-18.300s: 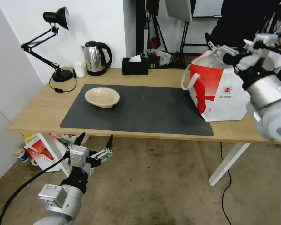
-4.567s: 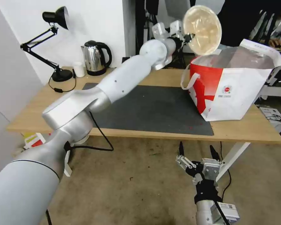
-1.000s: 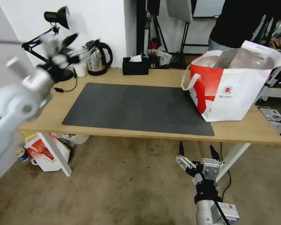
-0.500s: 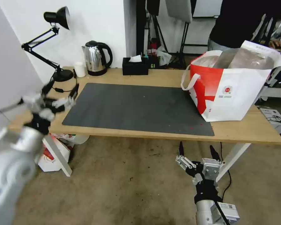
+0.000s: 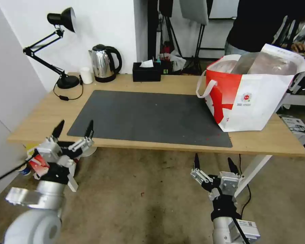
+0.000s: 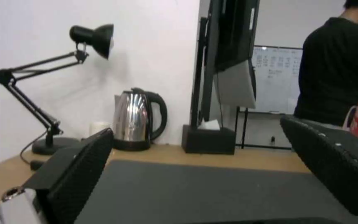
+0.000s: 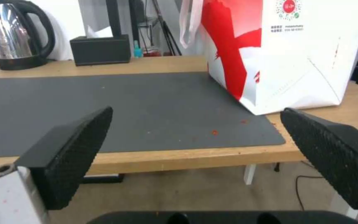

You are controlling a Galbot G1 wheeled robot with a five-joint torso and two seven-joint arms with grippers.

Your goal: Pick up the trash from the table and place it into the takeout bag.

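Left gripper (image 5: 73, 129) dropped low to front edge of long light-wood table (image 5: 179, 84), fingers spread, empty. Right gripper (image 5: 211, 164) parked below, fingers apart. Boxy white-and-red takeout bag (image 5: 247, 98) stands at right.

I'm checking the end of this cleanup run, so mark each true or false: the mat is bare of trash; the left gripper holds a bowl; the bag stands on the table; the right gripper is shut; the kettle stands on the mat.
1. The mat is bare of trash. True.
2. The left gripper holds a bowl. False: it is open and empty, low at the table's front edge.
3. The bag stands on the table. True.
4. The right gripper is shut. False: it is open, below the table.
5. The kettle stands on the mat. False: it stands on bare wood behind it.
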